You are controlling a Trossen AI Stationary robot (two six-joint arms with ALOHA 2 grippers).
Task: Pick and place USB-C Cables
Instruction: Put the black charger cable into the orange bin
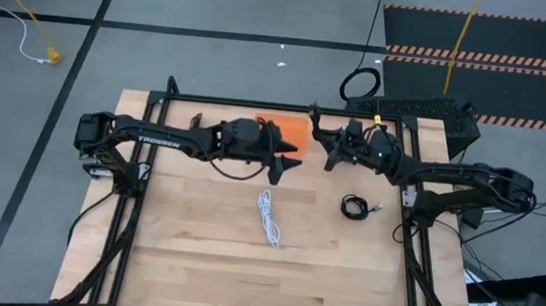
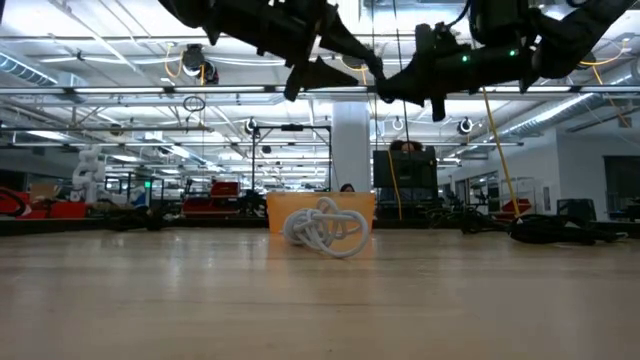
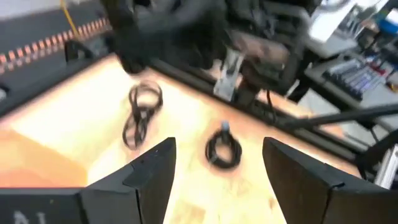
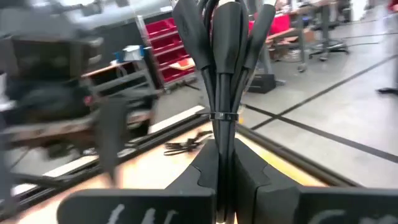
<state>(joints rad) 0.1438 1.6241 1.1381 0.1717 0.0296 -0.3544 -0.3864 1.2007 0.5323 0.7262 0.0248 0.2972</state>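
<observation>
A white USB-C cable point(image 1: 269, 218) point(image 2: 325, 230) lies in a loose bundle at the table's middle. One black coil point(image 1: 353, 206) point(image 3: 222, 146) rests on the wood to its right. Another black cable point(image 4: 186, 144) lies by the far rail. My right gripper point(image 1: 329, 153) point(image 4: 225, 168) hangs above the orange bin's point(image 1: 295, 130) right end, shut on a black cable. My left gripper point(image 1: 282, 164) point(image 3: 217, 168) is open in the air over the bin. A long black bundle point(image 3: 143, 112) shows under the blurred right arm; whether it is the held one I cannot tell. My right gripper pinches a tied black USB-C cable bundle point(image 4: 224, 134) between its two fingers, which lie along it. The bundle runs on past the fingertips, with a thin tie point(image 4: 224, 116) around it just beyond them. It is lifted clear of the table.
A black frame point(image 1: 258, 104) runs along the table's far edge and down both sides. Bare wood lies in front of the white cable toward the near edge point(image 1: 260, 292). On the floor beyond are a thick black cable loop point(image 1: 361, 84) and a yellow cord point(image 1: 460, 40).
</observation>
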